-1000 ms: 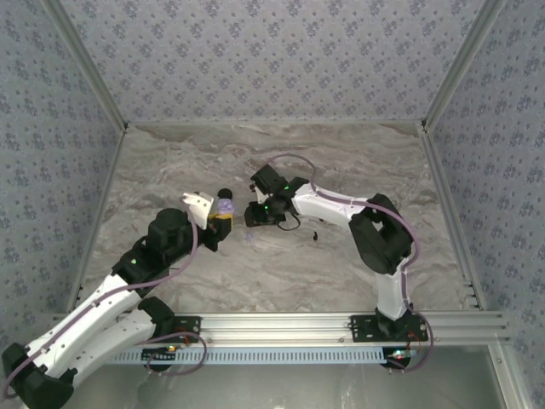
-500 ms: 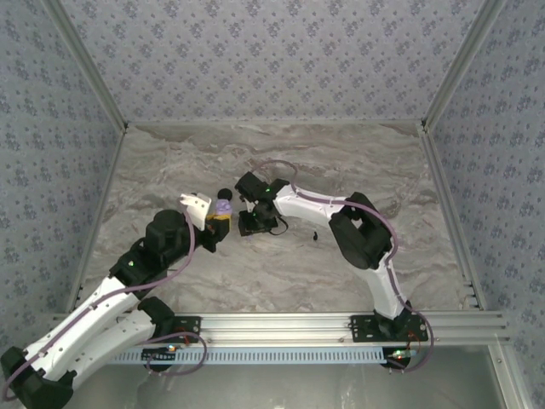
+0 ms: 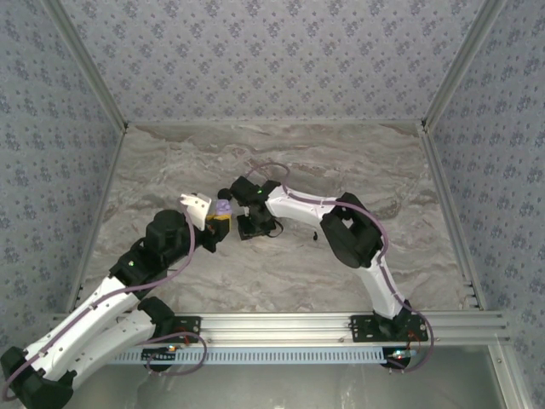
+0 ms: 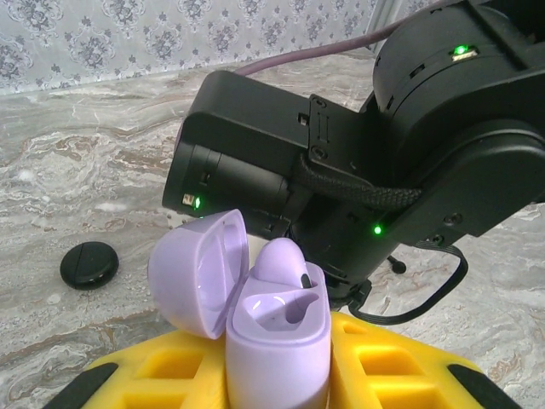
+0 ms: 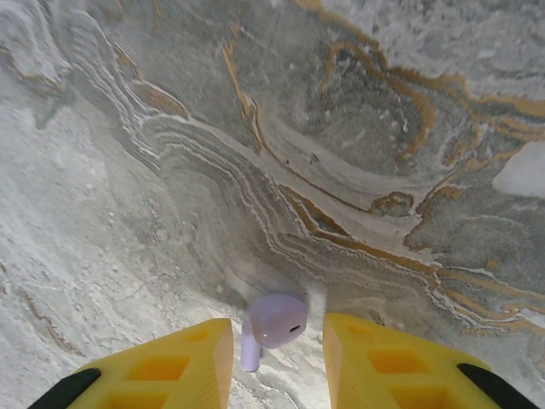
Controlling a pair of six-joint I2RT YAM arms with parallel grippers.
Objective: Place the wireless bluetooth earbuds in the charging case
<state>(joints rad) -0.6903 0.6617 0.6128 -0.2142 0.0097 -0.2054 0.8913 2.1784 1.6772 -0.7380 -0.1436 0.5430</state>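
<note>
left tool (image 4: 277, 375) grips open lilac case (image 4: 277, 341) (earbud (image 4: 281, 260) seated)

I find no readable text, label, brand mark, number or sign in any view. I checked the lilac charging case (image 4: 277, 341), the lilac earbud (image 5: 271, 325) on the marble table (image 5: 358, 128), the black arm housings and the patterned walls: all carry no legible marking.

Earbud (image 4: 283, 258) in case (image 4: 277, 334)
</note>
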